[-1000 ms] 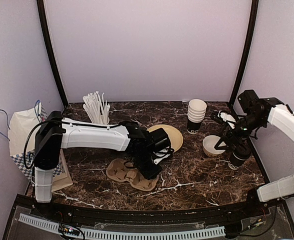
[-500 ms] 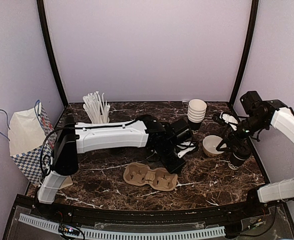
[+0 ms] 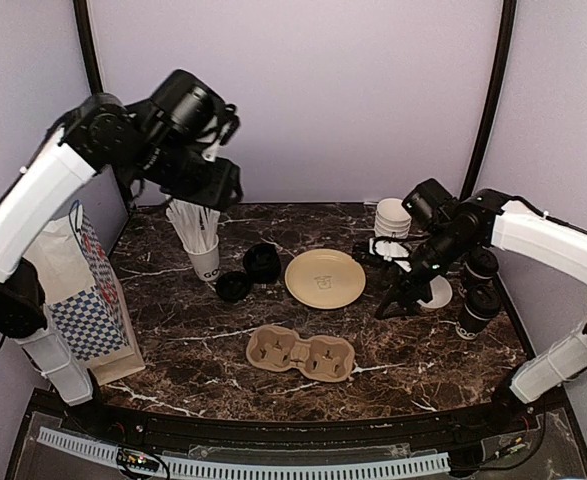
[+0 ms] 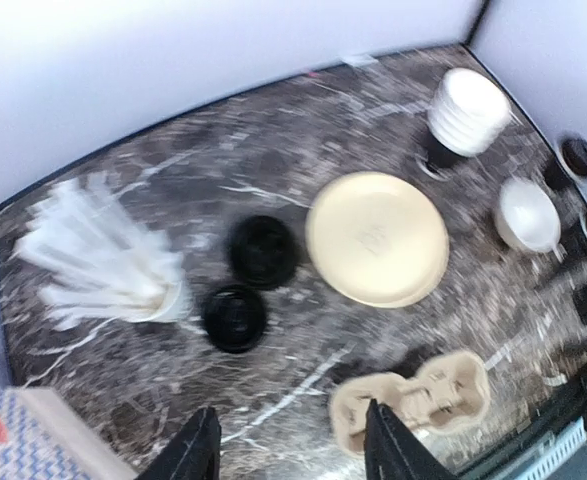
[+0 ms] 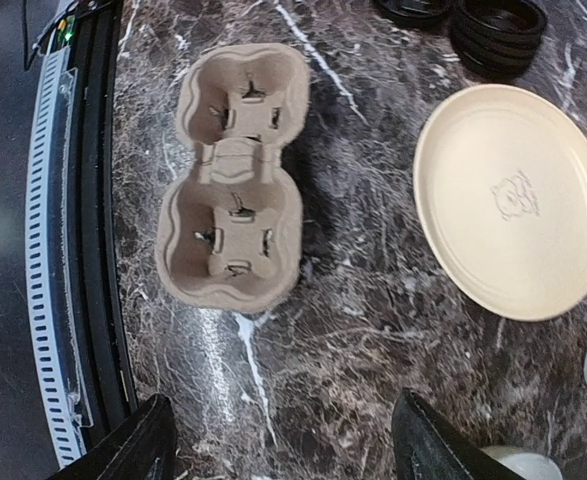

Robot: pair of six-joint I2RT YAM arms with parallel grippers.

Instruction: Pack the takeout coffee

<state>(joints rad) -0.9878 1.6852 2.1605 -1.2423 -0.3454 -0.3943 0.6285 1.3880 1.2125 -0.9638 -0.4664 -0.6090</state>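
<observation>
Two black lidded coffee cups (image 3: 481, 266) (image 3: 477, 311) stand at the right edge of the table. A stack of open white cups (image 3: 392, 228) stands behind them and shows in the left wrist view (image 4: 463, 118). Two loose black lids (image 3: 261, 262) (image 3: 234, 286) lie left of centre. The brown two-hole cup carrier (image 3: 300, 353) lies near the front and shows in both wrist views (image 4: 413, 400) (image 5: 235, 180). My left gripper (image 3: 216, 182) is open and empty, raised high at the back left. My right gripper (image 3: 384, 282) is open and empty, low over the table between the plate and the bowl.
A tan plate (image 3: 325, 277) lies in the middle. A white cup of straws (image 3: 199, 240) stands at the back left. A small white bowl (image 3: 438, 292) sits behind my right gripper. A checked paper bag (image 3: 78, 295) stands at the left edge.
My left arm has lifted off the table centre and swung up to the back left. My right gripper has moved left, away from the lidded cups. The carrier has stayed put since half a second ago.
</observation>
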